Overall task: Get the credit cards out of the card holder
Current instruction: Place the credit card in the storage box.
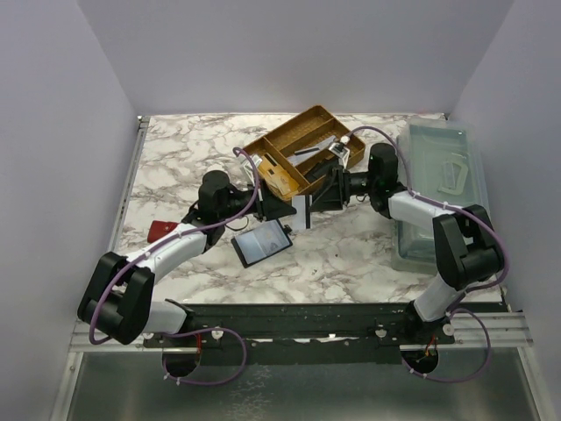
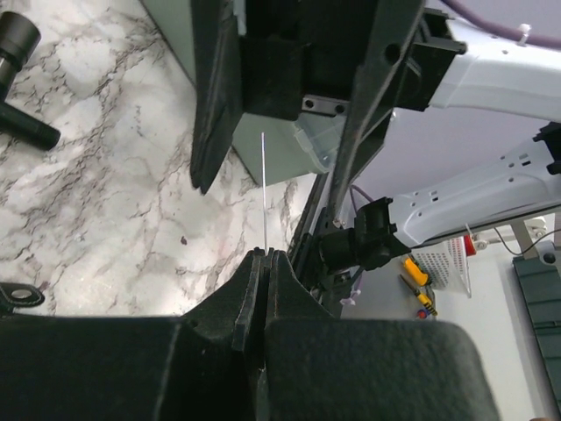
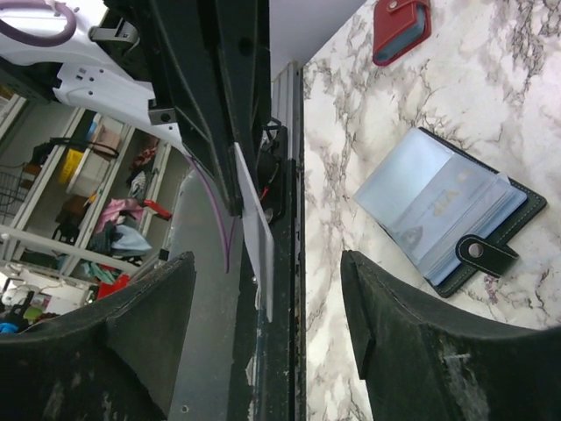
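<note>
The black card holder [image 1: 261,242] lies open on the marble table, its clear sleeves [image 3: 434,206] facing up. Above and behind it my left gripper [image 1: 287,210] is shut on one pale credit card [image 1: 301,213], held upright. In the left wrist view that card [image 2: 263,189] shows edge-on as a thin line rising from the shut tips [image 2: 263,254]. My right gripper [image 1: 317,195] faces it from the right and stands open. Its two fingers [image 3: 145,320] straddle the card [image 3: 256,224] without touching it. Other credit cards lie in the wooden tray.
A wooden divided tray [image 1: 302,147] with small items sits just behind the grippers. A clear plastic bin [image 1: 438,189] stands along the right edge. A small red case [image 1: 161,230] lies left of the holder.
</note>
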Available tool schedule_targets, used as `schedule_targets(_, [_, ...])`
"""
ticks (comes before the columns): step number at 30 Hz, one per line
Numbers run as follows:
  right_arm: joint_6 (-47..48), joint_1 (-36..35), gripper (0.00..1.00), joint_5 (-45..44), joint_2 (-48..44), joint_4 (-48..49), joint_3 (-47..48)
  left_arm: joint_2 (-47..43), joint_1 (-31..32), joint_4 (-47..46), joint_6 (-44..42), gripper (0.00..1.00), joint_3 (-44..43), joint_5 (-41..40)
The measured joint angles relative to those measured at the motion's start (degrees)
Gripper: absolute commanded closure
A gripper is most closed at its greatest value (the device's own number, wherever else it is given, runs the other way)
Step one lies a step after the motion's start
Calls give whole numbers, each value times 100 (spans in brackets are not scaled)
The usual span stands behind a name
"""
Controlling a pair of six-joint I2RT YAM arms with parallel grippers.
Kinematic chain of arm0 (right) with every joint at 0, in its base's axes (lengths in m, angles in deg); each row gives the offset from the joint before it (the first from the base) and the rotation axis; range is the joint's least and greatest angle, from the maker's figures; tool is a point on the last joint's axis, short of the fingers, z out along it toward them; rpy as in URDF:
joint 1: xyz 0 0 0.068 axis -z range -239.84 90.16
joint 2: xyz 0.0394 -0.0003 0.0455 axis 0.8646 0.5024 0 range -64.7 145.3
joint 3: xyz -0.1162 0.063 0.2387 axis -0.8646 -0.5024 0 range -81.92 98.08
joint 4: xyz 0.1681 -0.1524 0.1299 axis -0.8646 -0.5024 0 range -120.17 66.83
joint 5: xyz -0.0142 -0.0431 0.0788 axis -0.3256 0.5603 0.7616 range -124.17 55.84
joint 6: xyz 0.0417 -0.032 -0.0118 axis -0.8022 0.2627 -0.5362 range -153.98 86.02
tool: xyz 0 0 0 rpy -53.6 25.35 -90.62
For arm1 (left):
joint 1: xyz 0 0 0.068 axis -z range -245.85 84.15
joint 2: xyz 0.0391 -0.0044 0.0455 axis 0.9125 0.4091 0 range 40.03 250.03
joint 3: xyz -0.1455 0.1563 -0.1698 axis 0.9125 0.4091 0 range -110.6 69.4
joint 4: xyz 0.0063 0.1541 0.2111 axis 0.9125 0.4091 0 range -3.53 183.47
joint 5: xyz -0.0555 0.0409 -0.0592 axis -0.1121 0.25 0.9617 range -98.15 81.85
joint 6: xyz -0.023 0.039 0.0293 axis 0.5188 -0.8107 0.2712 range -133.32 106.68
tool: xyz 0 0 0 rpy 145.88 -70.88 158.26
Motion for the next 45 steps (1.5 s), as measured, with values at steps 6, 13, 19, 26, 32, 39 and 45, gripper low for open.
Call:
schedule_targets(6, [-103, -140, 70, 24, 122, 13, 0, 63, 42, -498, 221, 100, 9, 74])
schedule_targets(13, [-765, -188, 100, 232, 188, 678, -9, 164, 39, -782, 382, 36, 164, 24])
schedule_targets(19, [-723, 22, 100, 79, 66, 621, 11, -492, -798, -723, 664, 1, 721, -332])
schedule_targets(26, [278, 348, 100, -2028, 232, -1436, 1300, -1908, -1799, 675, 157, 1, 837, -992])
schedule_targets(32, [184, 269, 100, -4264, 1078, -2262, 2651, -2262, -1825, 2358, -828, 1, 741, -1519])
schedule_targets(39, [-166, 101, 100, -6041, 1923, -2608, 3427, -2743, -1871, 2872, -1296, 1, 741, -1961])
schedule_targets(45, [-221, -61, 100, -6699, 2610, -2728, 4085, -2981, -1899, 2992, -1427, 1, 741, -2175])
